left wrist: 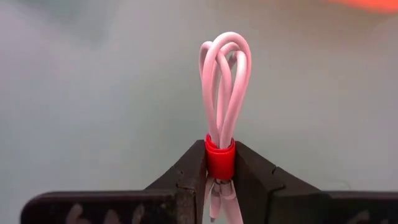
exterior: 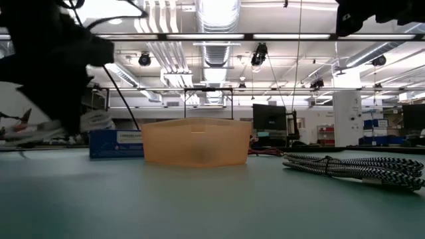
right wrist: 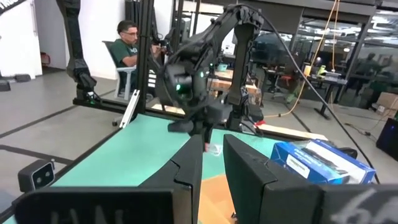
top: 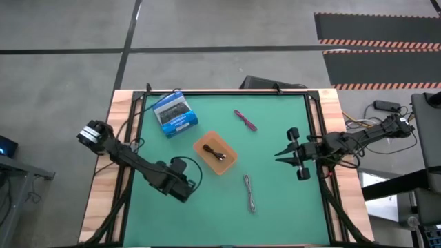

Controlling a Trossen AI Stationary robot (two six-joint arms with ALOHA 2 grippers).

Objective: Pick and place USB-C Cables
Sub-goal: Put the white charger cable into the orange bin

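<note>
Altogether four USB-C cables are counted: the white cable is pinched at its red band by the left gripper above the green table, near the orange tray. One pink-maroon cable and one grey cable are seen lying on the mat — well apart. One blue-and-white box is seen beside the tray, and the right gripper, its fingers held narrowly apart on nothing, is kept at the table's right side.
</note>
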